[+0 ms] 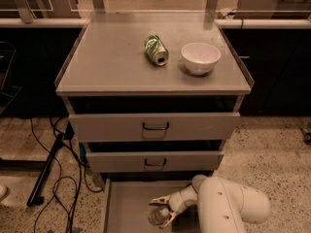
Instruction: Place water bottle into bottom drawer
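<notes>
Speckled floor, grey cabinet mid-frame; bottom drawer (125, 203) pulled out at lower edge. We see tool (163, 210) low inside drawer, open around water bottle (155, 216). Bottle sits toward tool's lower left, over drawer floor, apparently upright. Tabletop (107, 64) carries green can (156, 50), white bowl (200, 58). Next, we judge: withdraw.

We are seeing the tool (160, 210), glossy pale plastic, sitting low over the bottom drawer (127, 203) of matt grey metal, beside the clear crinkled plastic water bottle (155, 217). The table (107, 67) is looking smooth and matt; the bowl (200, 57), glossy white.
</notes>
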You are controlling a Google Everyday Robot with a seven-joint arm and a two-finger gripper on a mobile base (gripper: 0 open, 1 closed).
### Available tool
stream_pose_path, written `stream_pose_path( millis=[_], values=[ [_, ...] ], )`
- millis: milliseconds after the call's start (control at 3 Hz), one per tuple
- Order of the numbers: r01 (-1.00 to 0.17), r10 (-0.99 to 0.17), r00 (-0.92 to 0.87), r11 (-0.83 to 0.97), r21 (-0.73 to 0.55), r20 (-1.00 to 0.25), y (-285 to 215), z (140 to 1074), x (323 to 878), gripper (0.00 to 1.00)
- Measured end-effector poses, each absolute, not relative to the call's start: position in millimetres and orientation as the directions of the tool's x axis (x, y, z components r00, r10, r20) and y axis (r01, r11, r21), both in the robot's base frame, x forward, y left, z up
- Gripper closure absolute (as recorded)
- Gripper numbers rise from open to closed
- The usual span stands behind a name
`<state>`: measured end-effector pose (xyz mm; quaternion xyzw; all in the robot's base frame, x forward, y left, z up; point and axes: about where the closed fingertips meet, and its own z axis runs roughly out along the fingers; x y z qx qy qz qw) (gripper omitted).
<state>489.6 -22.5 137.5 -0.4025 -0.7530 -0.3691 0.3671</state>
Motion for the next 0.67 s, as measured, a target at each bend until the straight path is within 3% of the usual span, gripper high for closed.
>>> stream_pose_path(
  millis=[667],
  values=[
    [0.877, 0.335, -0.406, 0.404, 0.260, 0.850, -22.4, 137.4, 489.5, 0.00]
  ],
)
